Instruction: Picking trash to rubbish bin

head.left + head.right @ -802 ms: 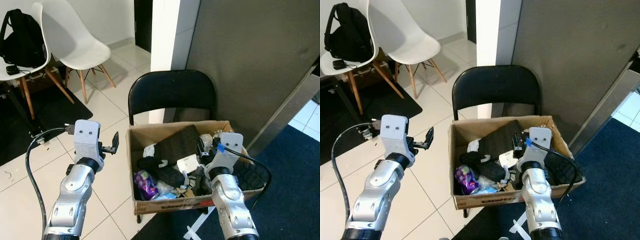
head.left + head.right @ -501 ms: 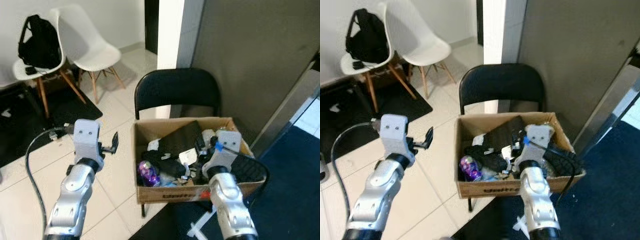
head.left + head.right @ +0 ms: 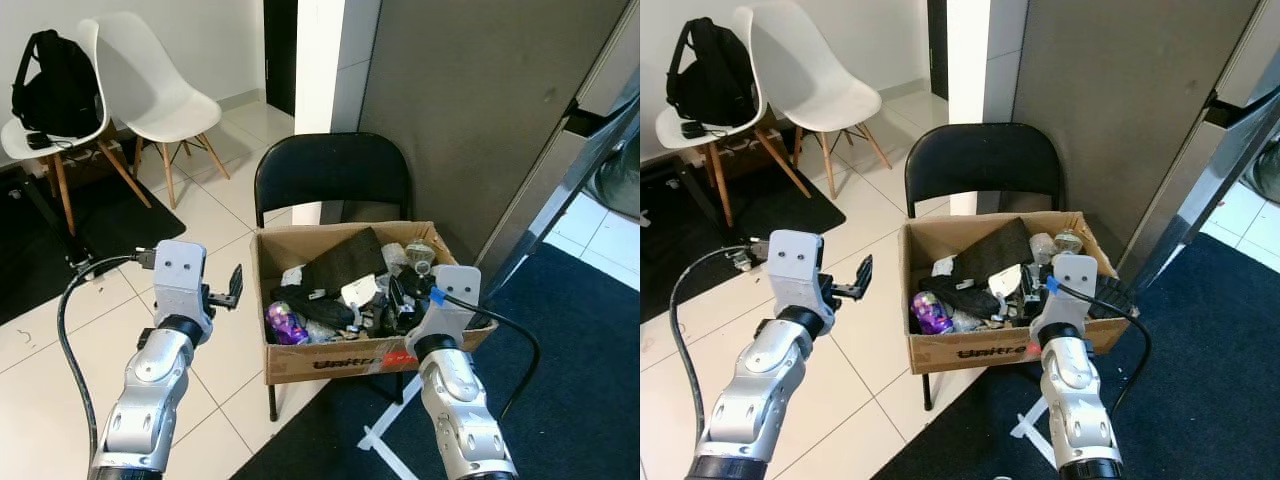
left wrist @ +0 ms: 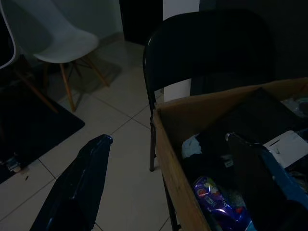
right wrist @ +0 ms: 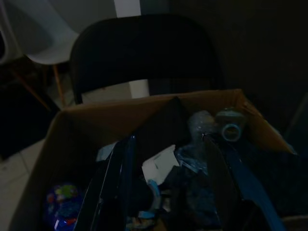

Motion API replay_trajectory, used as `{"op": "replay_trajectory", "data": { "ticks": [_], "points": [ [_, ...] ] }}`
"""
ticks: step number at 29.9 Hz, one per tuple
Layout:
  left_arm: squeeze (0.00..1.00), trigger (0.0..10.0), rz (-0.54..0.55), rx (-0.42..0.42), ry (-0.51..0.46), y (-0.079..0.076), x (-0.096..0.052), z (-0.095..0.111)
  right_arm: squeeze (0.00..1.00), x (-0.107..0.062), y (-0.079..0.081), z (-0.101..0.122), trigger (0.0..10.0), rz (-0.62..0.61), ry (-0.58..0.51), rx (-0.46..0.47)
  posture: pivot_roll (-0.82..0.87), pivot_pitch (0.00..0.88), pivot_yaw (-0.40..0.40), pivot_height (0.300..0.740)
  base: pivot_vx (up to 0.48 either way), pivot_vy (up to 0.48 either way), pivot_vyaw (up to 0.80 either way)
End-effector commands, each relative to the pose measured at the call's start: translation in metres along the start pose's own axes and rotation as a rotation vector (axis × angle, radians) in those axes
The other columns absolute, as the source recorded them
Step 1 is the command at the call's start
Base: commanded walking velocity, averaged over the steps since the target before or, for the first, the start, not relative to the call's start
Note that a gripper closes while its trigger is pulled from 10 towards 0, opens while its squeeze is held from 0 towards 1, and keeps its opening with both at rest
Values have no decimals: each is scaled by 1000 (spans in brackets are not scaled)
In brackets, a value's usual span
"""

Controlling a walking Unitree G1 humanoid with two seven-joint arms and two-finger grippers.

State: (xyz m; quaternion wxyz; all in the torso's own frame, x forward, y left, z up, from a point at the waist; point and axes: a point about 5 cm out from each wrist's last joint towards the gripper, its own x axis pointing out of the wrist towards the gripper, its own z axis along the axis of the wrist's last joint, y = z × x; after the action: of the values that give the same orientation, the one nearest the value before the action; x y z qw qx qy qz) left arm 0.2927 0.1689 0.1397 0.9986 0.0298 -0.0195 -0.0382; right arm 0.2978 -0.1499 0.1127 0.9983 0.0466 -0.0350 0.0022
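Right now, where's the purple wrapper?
In the head views, the purple wrapper lies in the cardboard box's front-left corner on the black folding chair, beside the left claw.

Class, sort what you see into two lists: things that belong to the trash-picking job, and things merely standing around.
Job:
cardboard box of trash
purple wrapper
right gripper, open over the box
left gripper

Standing around:
black folding chair
white chairs
black backpack
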Motion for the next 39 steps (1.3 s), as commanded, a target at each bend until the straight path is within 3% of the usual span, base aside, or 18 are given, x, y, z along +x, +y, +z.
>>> {"op": "replay_trajectory", "data": {
  "ticks": [1,8,14,29,39],
  "points": [
    [0,10000,-4,14,16,0,1,-4,0,-3,-3,-2,10000,-15,16,5,-22,81,-1,740,0,0,-800],
    [0,10000,-15,23,18,-1,2,-4,0,-3,-6,-3,10000,-38,28,-2,-23,90,-1,740,0,0,-800],
    [0,10000,-23,38,21,-3,3,-4,0,-5,-18,-10,10000,-107,80,-41,-20,97,4,740,0,0,-800],
    [0,10000,-48,58,61,-4,3,-11,0,-8,-22,-16,10000,-138,105,-57,-24,111,14,740,0,0,-800],
    [0,10000,-19,109,92,4,-1,-18,0,-15,-25,-31,10000,-150,157,-78,-18,115,18,740,0,0,-800]
  ]
}}
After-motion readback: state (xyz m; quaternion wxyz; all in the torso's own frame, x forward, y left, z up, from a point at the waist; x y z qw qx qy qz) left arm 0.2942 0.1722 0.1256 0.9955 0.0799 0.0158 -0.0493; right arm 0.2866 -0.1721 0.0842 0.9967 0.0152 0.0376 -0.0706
